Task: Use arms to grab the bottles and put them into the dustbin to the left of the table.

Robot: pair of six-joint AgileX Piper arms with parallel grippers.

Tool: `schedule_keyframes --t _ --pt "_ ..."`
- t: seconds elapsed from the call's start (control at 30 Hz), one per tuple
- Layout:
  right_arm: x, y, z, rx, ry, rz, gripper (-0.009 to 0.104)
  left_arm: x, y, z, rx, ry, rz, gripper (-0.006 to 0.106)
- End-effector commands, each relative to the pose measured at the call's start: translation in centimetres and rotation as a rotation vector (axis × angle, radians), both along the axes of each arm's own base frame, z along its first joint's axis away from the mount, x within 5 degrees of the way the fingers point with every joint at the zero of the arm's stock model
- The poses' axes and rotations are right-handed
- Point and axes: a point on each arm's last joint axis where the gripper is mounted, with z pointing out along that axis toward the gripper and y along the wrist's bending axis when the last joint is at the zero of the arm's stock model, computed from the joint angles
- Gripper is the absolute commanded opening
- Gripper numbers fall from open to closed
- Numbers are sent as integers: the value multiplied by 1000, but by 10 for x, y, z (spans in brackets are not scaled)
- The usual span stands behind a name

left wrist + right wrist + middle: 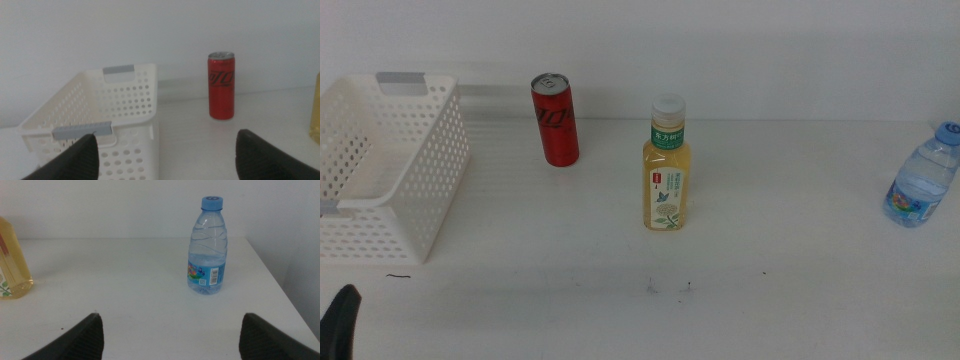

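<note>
Three bottles stand upright on the white table (790,290): a red soda can (554,120) at the back left, a yellow tea bottle (669,165) in the middle, and a small clear water bottle (923,180) at the far right. The white perforated dustbin (430,170) sits at the left edge. My left gripper (167,137) is open and empty, raised at the front left, with the dustbin (125,100) and the can (221,85) ahead of it. My right gripper (172,317) is also open and empty, well short of the water bottle (207,250).
A plain white wall closes the back of the table. The table's right edge (280,285) runs close beside the water bottle. The tea bottle (12,260) shows at the side of the right wrist view. A dark tip of the left gripper (340,320) shows at the bottom left corner.
</note>
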Motion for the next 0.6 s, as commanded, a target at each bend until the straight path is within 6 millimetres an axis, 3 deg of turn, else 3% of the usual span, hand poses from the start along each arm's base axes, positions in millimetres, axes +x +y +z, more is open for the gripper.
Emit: schedule_keyframes --t 0.0,0.57 --pt "0 -1 0 -14 -10 -10 85 0 0 3 -20 -26 -7 94" --pt "0 -1 0 -14 -10 -10 85 45 -24 4 0 19 -210 94"
